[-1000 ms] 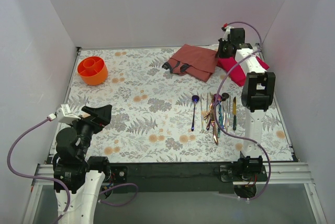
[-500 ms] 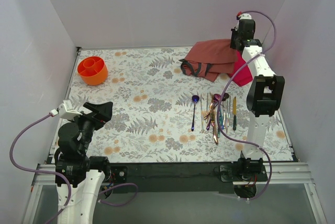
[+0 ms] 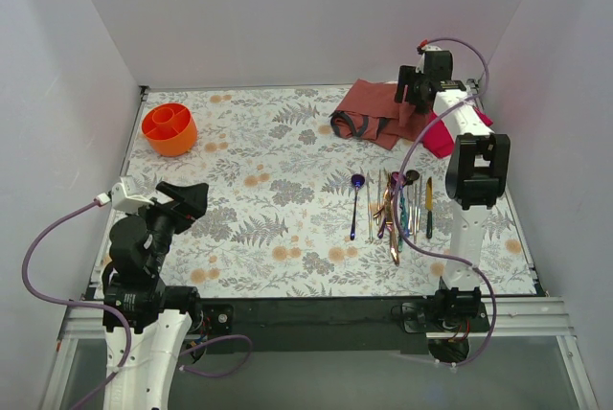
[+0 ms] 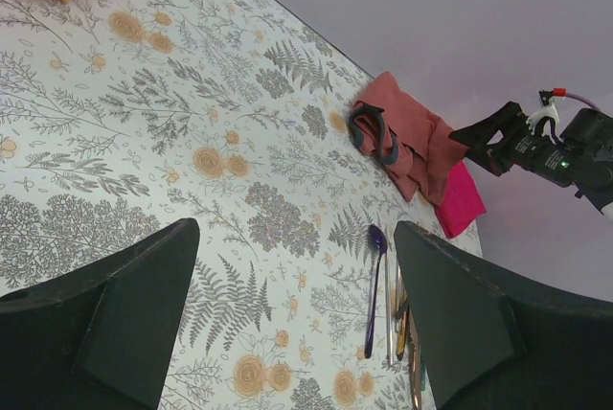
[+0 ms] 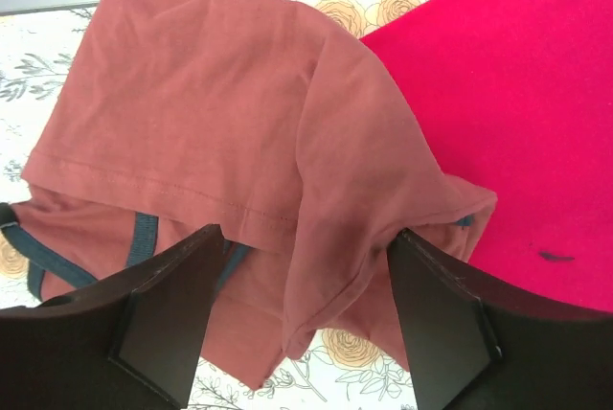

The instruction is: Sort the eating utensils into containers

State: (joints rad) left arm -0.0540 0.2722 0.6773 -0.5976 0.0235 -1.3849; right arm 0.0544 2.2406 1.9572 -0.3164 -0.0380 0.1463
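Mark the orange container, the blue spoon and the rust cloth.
orange container [image 3: 172,147]: top external view, near outer wall.
blue spoon [image 3: 354,209]: top external view, middle of the handle.
rust cloth [image 3: 378,103]: top external view, middle of the fabric.

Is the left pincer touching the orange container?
Apart. The top view shows floral table surface between the left pincer and the orange container, which sits near the far left corner.
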